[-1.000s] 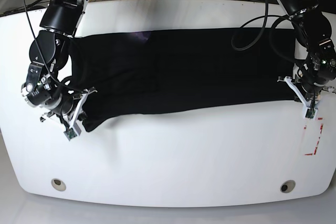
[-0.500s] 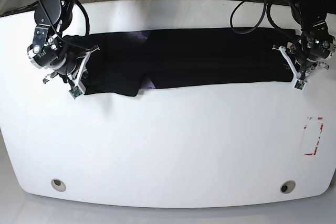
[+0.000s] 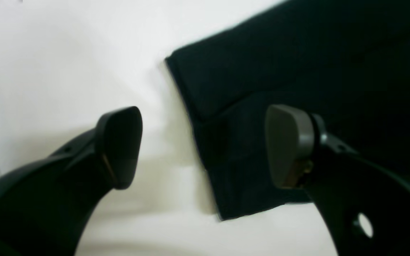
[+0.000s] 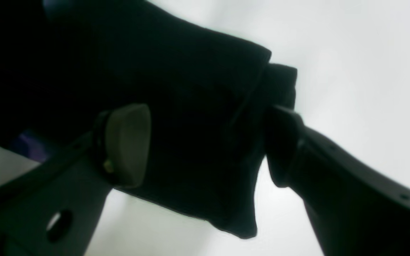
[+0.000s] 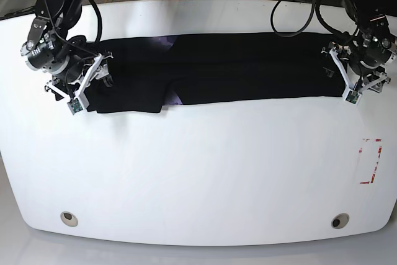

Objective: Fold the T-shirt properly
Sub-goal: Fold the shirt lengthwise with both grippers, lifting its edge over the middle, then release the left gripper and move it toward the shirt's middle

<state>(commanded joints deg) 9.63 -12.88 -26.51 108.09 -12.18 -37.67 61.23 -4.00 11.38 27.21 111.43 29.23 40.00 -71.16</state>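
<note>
Left tool (image 3: 203,145): wide open, holding nothing. One finger (image 3: 119,145) is over bare white counter (image 3: 66,71); the other finger (image 3: 288,145) is over black cloth. The end edge of the T-shirt (image 3: 297,81) runs between the 2 fingers. Can't tell if the fingers touch the cloth. In the base view this tool (image 5: 352,77) sits at the shirt's end on the view's right side.

Right tool (image 4: 205,145): also spread wide, not squeezing anything. Both fingers are over the shirt's other end (image 4: 176,106). One finger (image 4: 128,142) is over the cloth; the other finger (image 4: 283,142) is right at the cloth's edge, touching or almost, can't tell which. A small purple bit (image 4: 27,145) of the print peeks out near the first finger. In the base view this tool (image 5: 84,85) is at the shirt's end on the view's left side.

The T-shirt (image 5: 248,69) lies flat on the counter (image 5: 198,178) as a long black band, stretched side to side in the far half, between the 2 tools. The near edge is straight on the right part & steps down lower on the left part. A bit of purple (image 5: 175,98) shows at that step, & more purple (image 5: 166,41) at the far edge.

Near the counter's right edge is a red & white mark (image 5: 370,161). 2 round holes (image 5: 69,218) sit near the front corners.
</note>
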